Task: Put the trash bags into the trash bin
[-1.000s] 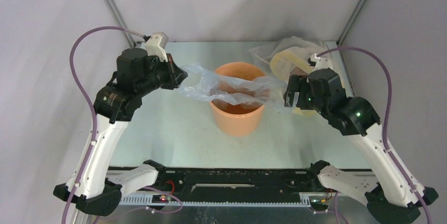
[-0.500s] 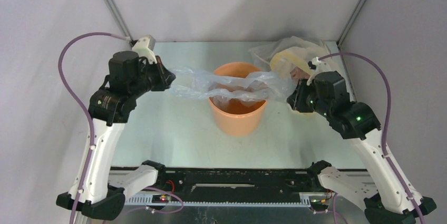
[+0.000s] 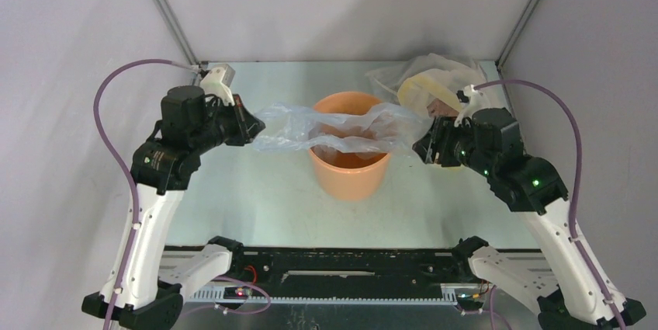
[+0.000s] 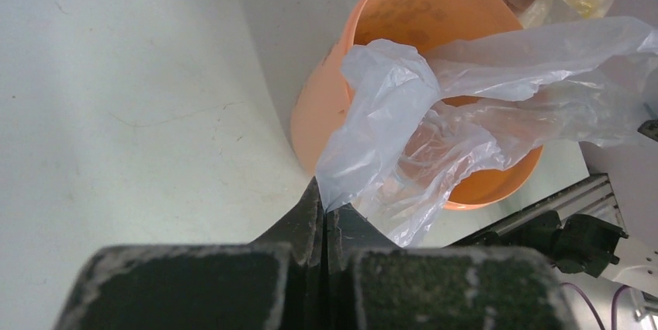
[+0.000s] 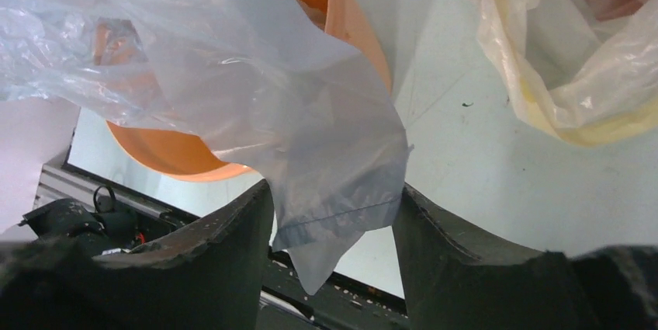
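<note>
The pale blue-grey trash bag (image 3: 341,130) is stretched across the top of the orange trash bin (image 3: 349,178), partly sagging into it. My left gripper (image 3: 252,124) is left of the bin and shut on the bag's left end; in the left wrist view the film (image 4: 403,112) runs from the closed gripper (image 4: 324,206) over the bin (image 4: 318,112). My right gripper (image 3: 423,150) is right of the bin and open. In the right wrist view the bag's right corner (image 5: 295,120) hangs loose inside this gripper (image 5: 334,213), beside the bin (image 5: 167,155).
A bulky clear-and-yellow plastic bundle (image 3: 431,81) lies at the back right, just behind my right gripper; it also shows in the right wrist view (image 5: 559,58). Grey walls close in the table on three sides. The black rail (image 3: 349,264) runs along the near edge.
My left gripper has drawn the bag's left end a little leftward, spreading the film across the bin. My right gripper has turned and shifted slightly nearer, staying at the bag's right corner.
</note>
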You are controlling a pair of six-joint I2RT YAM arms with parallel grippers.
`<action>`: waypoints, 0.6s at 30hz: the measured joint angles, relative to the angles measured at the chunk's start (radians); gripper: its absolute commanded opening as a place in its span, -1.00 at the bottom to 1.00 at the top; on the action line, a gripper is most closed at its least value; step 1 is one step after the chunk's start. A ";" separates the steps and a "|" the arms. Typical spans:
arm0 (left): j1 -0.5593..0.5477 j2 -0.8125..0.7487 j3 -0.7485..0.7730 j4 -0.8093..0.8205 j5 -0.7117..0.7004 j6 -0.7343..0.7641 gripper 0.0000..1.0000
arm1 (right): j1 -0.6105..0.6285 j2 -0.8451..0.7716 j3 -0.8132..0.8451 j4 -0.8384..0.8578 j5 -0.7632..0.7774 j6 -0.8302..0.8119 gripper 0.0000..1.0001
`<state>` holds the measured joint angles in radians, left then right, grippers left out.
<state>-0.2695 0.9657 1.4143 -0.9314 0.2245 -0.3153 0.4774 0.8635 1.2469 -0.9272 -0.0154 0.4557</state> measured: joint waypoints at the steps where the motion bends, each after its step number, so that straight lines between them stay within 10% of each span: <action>1: 0.000 0.000 0.000 0.001 0.003 0.000 -1.00 | 0.000 0.005 0.000 0.008 -0.004 0.000 0.13; 4: 0.000 0.000 0.000 0.002 0.010 0.000 -1.00 | 0.000 0.027 -0.007 0.049 -0.007 0.005 -0.15; 7: 0.000 -0.002 -0.003 0.002 0.015 0.000 -1.00 | 0.000 0.039 -0.027 0.078 -0.008 0.009 -0.94; 18: 0.001 -0.072 -0.048 -0.042 0.013 0.001 -1.00 | -0.004 -0.042 -0.040 0.023 0.050 0.018 -1.00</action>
<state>-0.2687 0.8940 1.3663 -0.9733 0.2379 -0.3141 0.4732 0.8219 1.2068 -0.9039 0.0345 0.4732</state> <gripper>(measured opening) 0.004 0.008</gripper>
